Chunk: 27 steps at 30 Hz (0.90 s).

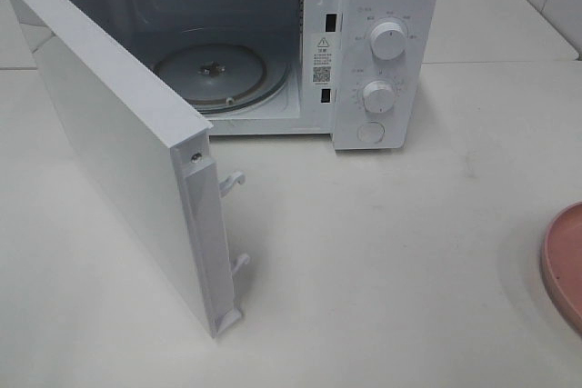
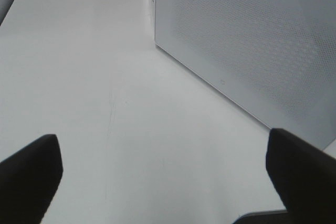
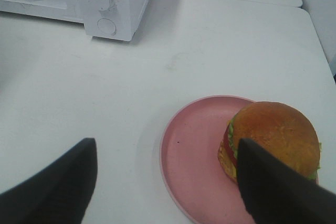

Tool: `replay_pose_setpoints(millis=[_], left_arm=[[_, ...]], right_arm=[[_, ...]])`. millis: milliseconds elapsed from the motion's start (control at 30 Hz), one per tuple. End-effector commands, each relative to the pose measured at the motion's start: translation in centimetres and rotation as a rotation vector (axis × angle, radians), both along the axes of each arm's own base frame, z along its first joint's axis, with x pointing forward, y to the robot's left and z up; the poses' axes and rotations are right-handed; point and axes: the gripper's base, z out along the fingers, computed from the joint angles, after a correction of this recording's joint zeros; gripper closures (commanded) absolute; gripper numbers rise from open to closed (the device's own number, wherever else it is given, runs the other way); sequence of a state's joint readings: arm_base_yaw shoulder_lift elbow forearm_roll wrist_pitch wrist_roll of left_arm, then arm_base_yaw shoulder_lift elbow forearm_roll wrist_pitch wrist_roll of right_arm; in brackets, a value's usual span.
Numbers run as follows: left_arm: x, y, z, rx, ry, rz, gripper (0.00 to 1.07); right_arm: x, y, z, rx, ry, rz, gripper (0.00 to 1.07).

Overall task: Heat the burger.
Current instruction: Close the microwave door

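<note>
The burger (image 3: pixel 273 132), with a golden-brown bun and green, red and yellow layers, sits on a pink plate (image 3: pixel 191 166) in the right wrist view. My right gripper (image 3: pixel 168 182) hovers open over the plate, and one of its dark fingers (image 3: pixel 278 187) covers the burger's near side. Nothing is between the jaws. My left gripper (image 2: pixel 163 182) is open over bare table beside the outer face of the microwave door (image 2: pixel 247 40). The white microwave (image 1: pixel 382 43) stands open, its glass turntable (image 1: pixel 214 74) bare. Neither gripper appears in the exterior high view.
The open door (image 1: pixel 118 152) swings out to the left front, latch hooks facing the table's middle. Only the pink plate's rim (image 1: pixel 564 261) shows at the right edge of the exterior high view. Two dials and a button sit on the microwave's right panel.
</note>
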<state>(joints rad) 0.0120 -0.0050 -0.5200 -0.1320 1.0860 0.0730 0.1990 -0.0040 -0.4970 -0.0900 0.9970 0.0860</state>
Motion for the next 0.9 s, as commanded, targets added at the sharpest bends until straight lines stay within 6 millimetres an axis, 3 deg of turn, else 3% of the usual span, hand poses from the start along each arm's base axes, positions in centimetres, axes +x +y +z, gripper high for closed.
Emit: replay_pose_setpoints(millis=[33, 667, 833, 900], left_arm=[[-0.2, 0.0, 0.0, -0.005, -0.025, -0.004, 0.09], [1.1, -0.2, 0.2, -0.027, 0.047, -0.013, 0.09], [1.9, -0.2, 1.9, -0.041, -0.011, -0.009, 0.09], [3.1, -0.1, 2.5, -0.048, -0.044, 0.001, 0.09]], right_arm=[[-0.4, -0.1, 0.0, 0.006, -0.031, -0.006, 0.35], [-0.4, -0.1, 0.0, 0.006, -0.031, -0.006, 0.35], [-0.4, -0.1, 0.0, 0.006, -0.031, -0.006, 0.35], [-0.4, -0.1, 0.0, 0.006, -0.031, -0.006, 0.35]])
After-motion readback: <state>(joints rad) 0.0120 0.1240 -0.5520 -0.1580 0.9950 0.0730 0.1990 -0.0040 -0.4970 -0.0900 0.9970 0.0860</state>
